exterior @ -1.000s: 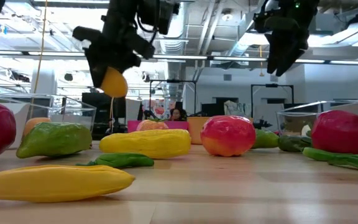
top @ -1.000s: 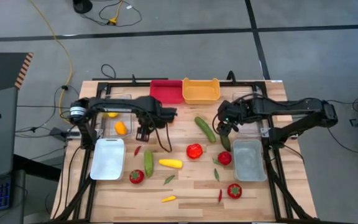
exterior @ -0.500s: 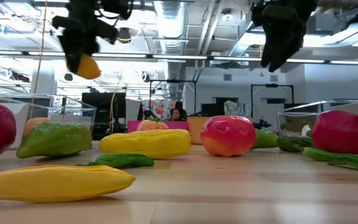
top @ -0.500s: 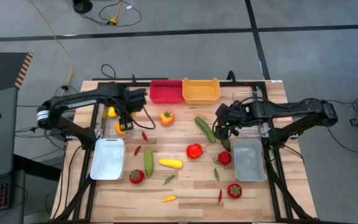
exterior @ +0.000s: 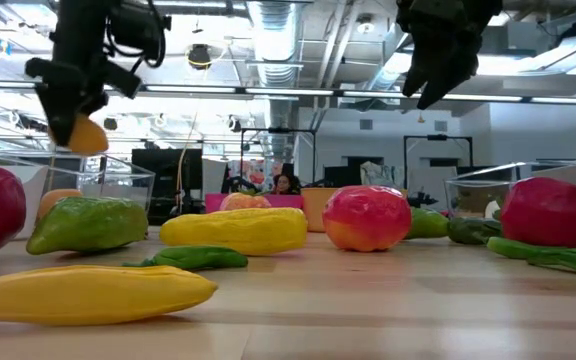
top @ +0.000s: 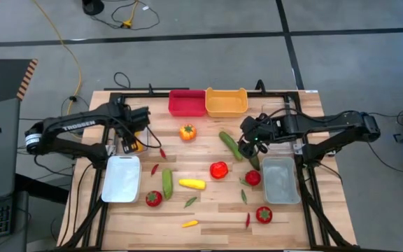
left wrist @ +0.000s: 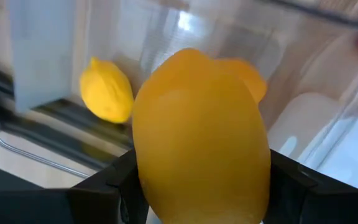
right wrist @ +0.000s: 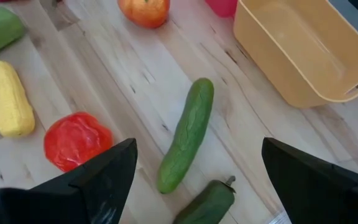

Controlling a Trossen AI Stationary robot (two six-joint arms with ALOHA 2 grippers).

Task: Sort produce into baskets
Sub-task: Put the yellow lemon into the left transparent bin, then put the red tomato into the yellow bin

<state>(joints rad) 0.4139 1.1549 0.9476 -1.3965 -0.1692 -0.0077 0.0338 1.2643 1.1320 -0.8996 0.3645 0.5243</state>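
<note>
My left gripper [top: 130, 143] is shut on a yellow-orange rounded piece [left wrist: 201, 130], held above the left clear tub [top: 119, 134]. The piece also shows in the low view [exterior: 88, 136]. A yellow lemon [left wrist: 107, 98] lies on the tub's floor. My right gripper [top: 250, 142] is open and empty above a light green cucumber [right wrist: 185, 134] and a darker cucumber [right wrist: 207, 202], both lying on the table. The red bin [top: 187, 102] and the orange-yellow bin [top: 227, 102] stand at the far edge. My left gripper pinches the yellow-orange piece by its two opposite sides [left wrist: 146, 163] between its two fingers. The fingers come from above and point down. The piece hangs below the fingers [exterior: 66, 95], lifted clear over the tub.
Two pale trays [top: 121, 178] [top: 280, 180] lie at the left and right. An orange tomato [top: 187, 131], red tomatoes [top: 219, 169] [top: 253, 178] [top: 264, 214] [top: 153, 198], a yellow squash [top: 192, 183], a green cucumber [top: 167, 183] and small chilies are scattered on the wood.
My left gripper has carried the yellow-orange piece toward the table's left edge, from just right of the left clear tub to above it. The orange tomato that the arm covered now shows. My right gripper has shifted slightly toward the left.
</note>
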